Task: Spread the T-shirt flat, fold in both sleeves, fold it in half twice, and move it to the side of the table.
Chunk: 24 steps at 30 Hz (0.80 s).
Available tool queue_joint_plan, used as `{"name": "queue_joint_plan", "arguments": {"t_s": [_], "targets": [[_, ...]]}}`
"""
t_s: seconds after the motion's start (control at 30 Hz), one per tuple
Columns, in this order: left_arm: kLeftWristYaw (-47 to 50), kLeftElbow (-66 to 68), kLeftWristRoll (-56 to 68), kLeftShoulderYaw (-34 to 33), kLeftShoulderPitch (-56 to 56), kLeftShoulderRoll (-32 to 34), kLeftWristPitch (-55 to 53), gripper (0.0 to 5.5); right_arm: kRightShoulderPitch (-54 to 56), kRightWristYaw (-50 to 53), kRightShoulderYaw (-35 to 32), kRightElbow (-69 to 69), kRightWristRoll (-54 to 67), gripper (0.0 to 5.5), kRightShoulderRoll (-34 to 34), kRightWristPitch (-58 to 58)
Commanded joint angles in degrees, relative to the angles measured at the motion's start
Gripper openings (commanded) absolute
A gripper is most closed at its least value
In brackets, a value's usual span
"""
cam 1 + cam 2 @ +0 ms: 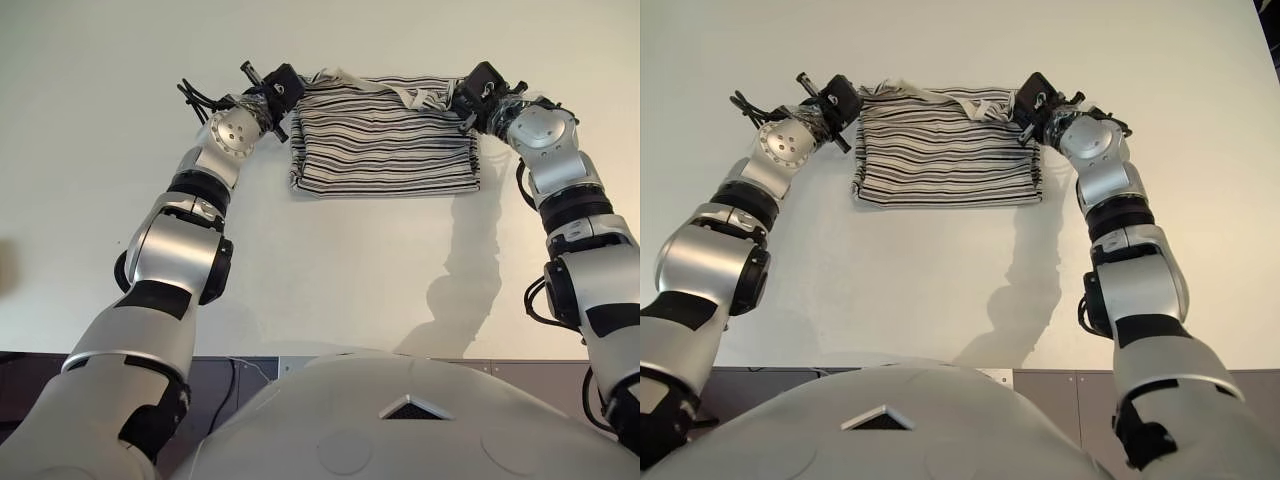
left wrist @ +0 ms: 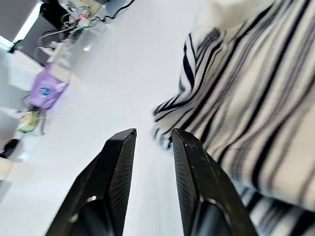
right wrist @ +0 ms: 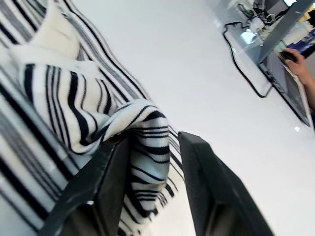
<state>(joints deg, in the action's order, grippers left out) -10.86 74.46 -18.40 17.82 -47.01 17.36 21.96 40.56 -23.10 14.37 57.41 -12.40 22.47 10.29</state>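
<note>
T-shirt (image 1: 385, 140) folded, lying far across table (image 1: 300, 270). Left gripper (image 2: 153, 135) parted, empty, beside corner. Right gripper (image 3: 152, 140) parted around corner fold. Cloth looks soft, limp, light; pinch stacked layers at corners.

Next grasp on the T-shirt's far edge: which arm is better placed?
Right, probably. The right gripper has a fold of the T-shirt between its open fingers. The left gripper is open over bare table just beside the shirt's corner and would have to shift inward first.
</note>
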Motion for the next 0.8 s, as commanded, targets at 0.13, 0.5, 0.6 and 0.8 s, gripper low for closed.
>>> {"name": "queue_joint_plan", "arguments": {"t_s": [0.13, 0.5, 0.6, 0.8], "targets": [[4.0, 2.2, -0.7, -2.3, -3.0, 0.5, -4.5, 1.33, 5.9, 6.1, -3.4, 10.6, 0.2, 3.07, -2.7, -1.2], [7.2, -23.0, 21.1, -23.1, 14.0, -0.2, -5.0, 1.33, -7.8, -7.7, -6.8, -19.2, 9.2, 3.4, -2.0, 2.5], [9.0, -34.3, 22.0, -22.6, 18.9, -4.1, -10.2, 1.33, 1.8, 1.5, -1.8, -3.9, -2.2, 3.4, 0.5, 4.2], [11.4, -39.6, 20.7, -22.7, 21.0, -6.6, -15.1, 1.33, 11.4, 6.1, 5.4, 15.5, -13.3, 3.4, 2.4, 5.8]]}}
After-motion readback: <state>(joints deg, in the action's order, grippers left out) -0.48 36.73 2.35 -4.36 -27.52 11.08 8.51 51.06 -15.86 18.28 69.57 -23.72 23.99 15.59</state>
